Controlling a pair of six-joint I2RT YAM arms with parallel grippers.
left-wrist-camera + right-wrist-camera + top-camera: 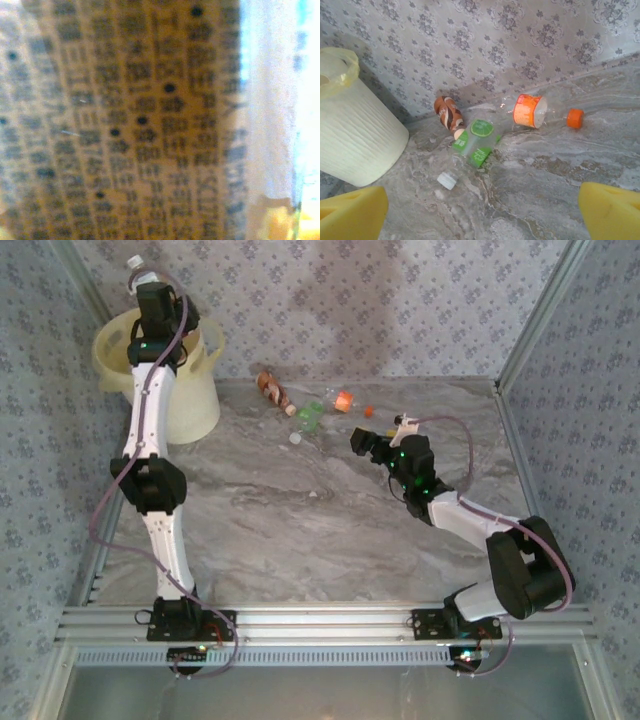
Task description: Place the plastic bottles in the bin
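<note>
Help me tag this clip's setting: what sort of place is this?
Probably a staged robot test booth: wallpapered panels in metal framing, a marble-look tabletop, and arms bolted to a rail.

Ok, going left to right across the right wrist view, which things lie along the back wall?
Cream bin → brown-labelled bottle → orange-labelled bottle → its orange cap.

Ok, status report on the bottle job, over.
Left gripper shut on white-capped bottle, above the bin. Right gripper open over the table, facing brown bottle, green-label bottle, orange-label bottle. Nothing blocking them.
</note>
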